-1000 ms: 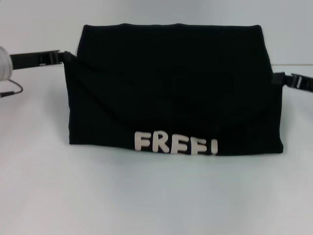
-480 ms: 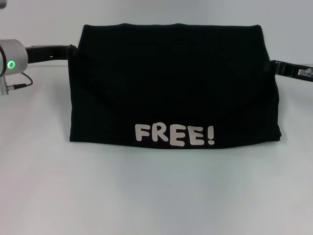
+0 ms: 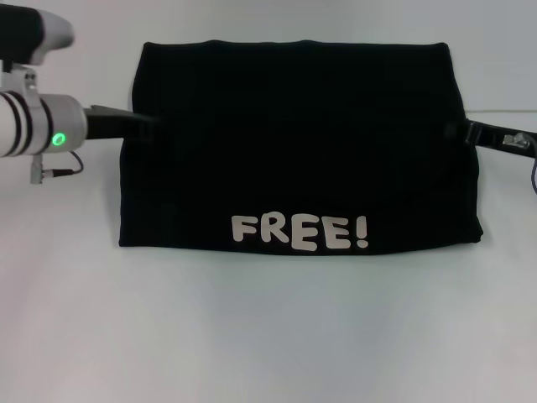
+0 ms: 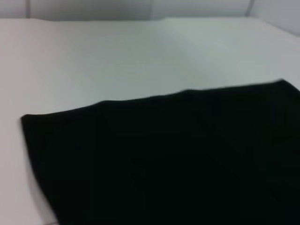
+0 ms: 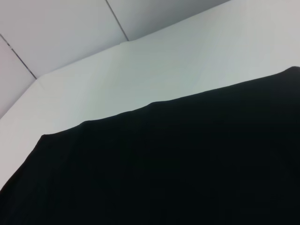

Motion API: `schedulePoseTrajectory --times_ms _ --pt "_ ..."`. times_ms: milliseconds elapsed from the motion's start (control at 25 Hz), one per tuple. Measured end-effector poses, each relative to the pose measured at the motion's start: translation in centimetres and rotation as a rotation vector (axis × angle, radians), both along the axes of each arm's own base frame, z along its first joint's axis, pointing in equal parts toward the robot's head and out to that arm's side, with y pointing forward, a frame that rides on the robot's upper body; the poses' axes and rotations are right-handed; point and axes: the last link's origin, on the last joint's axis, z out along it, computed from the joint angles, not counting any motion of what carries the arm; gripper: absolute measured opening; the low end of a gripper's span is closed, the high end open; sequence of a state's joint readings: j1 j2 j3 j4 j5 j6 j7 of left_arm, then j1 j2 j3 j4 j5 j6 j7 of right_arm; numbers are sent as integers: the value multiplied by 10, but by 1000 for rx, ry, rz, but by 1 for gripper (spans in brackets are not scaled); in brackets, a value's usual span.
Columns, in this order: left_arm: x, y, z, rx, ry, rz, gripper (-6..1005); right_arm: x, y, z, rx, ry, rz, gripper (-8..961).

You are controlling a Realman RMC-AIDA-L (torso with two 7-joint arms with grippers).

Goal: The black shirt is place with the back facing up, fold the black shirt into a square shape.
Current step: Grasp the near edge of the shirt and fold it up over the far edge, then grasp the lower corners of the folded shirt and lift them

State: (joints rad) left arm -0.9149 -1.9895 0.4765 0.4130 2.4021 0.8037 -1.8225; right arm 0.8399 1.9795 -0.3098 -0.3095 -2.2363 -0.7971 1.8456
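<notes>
The black shirt (image 3: 294, 143) lies folded across the middle of the white table, with white "FREE!" lettering (image 3: 299, 232) along its near edge. My left gripper (image 3: 141, 124) reaches in from the left and is shut on the shirt's left edge, about halfway back. On the opposite side, my right gripper (image 3: 464, 131) is shut on the right edge. The tips of both are buried in the dark cloth. Both wrist views show black cloth (image 4: 178, 159) (image 5: 178, 173) stretched over the white table, with the pale wall behind.
The white table (image 3: 268, 336) spreads out on every side of the shirt. A thin cable (image 3: 59, 172) hangs under the left wrist, and another cable (image 3: 532, 176) trails off the right arm. A pale wall (image 5: 70, 33) rises behind the table.
Both grippers have moved toward the table's near edge along the shirt's sides. The lettering, cut off at the fold a second ago, now shows fully and lies flat.
</notes>
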Motion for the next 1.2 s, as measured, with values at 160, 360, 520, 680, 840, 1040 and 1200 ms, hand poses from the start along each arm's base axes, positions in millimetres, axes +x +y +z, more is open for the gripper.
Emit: schedulePoseTrajectory --times_ms 160,360,520,680,840,1040,1200 --pt "6 -2 -11 -32 50 -33 40 0 1 0 13 -10 1 107" --pt "10 -1 -13 -21 75 -51 194 4 4 9 85 -21 -23 288" --pt "6 -1 6 60 73 -35 425 5 6 19 134 1 -28 480" --pt "1 -8 26 107 66 -14 623 5 3 28 158 52 -12 600" --pt "-6 -24 38 78 37 20 732 3 -4 31 130 101 34 673" --pt "-22 -48 37 -5 -6 66 832 -1 -16 33 62 165 93 673" --pt "-35 -61 30 -47 -21 102 892 -1 -22 32 26 193 98 672"
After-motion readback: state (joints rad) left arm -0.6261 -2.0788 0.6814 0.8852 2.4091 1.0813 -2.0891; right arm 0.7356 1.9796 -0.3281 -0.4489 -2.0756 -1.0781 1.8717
